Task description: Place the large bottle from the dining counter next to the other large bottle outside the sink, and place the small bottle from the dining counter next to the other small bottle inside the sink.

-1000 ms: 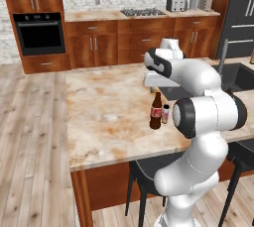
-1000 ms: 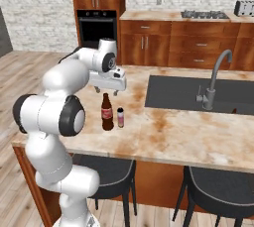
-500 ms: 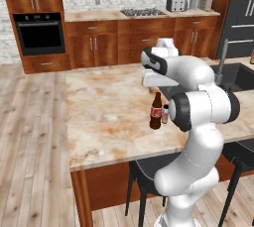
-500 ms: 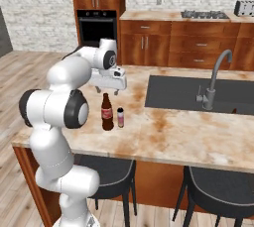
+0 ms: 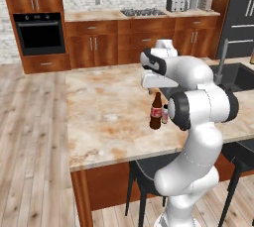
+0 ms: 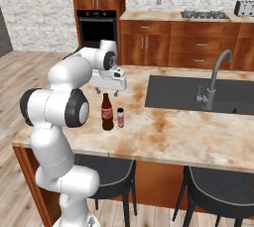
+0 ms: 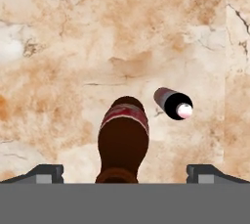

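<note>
A long marbled beige-and-orange stone tabletop [image 6: 163, 137] spreads wide, with bare stone all around two bottles standing near its front edge. A dark rectangular sink [image 6: 191, 93] with a curved metal faucet [image 6: 214, 81] lies at three o'clock from them in the right base view. The white arm bends over the tabletop, its claw [image 6: 107, 92] pointing straight down above the bottles, fingers spread wide and holding nothing. The tall brown glass large bottle [image 7: 122, 140] with a red label stands upright directly beneath. The tiny pale-pink small bottle [image 7: 174, 103], dark-capped, stands just beside it, apart, at two o'clock in the hand view.

large bottle [image 6: 107, 112] upright, small bottle [image 6: 120, 117] beside — dining counter [image 6: 163, 137]
</note>
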